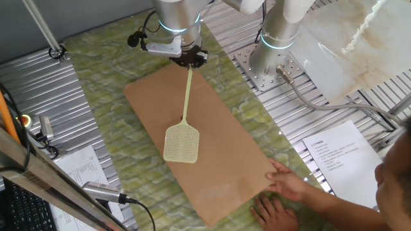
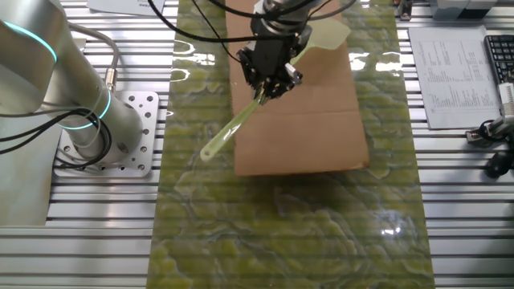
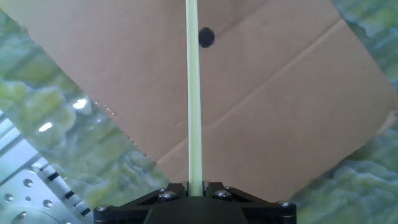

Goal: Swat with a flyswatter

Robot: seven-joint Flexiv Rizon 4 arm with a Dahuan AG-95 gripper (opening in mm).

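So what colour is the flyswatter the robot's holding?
Pale yellow-green all over, handle and mesh head. The flyswatter shows best in the fixed view with the hands.

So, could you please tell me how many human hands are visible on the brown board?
2. One hand rests on the brown board's near right edge; the other hand lies just below it at the board's near corner. Both appear only in one fixed view.

You see a brown cardboard sheet [image 1: 212, 147] held up mid-frame above a green marbled mat [image 1: 103, 122]. A black dot [image 3: 206, 38] marks the cardboard. Printed papers [image 1: 340, 154] lie lower right, and a keyboard [image 1: 22, 208] sits lower left.
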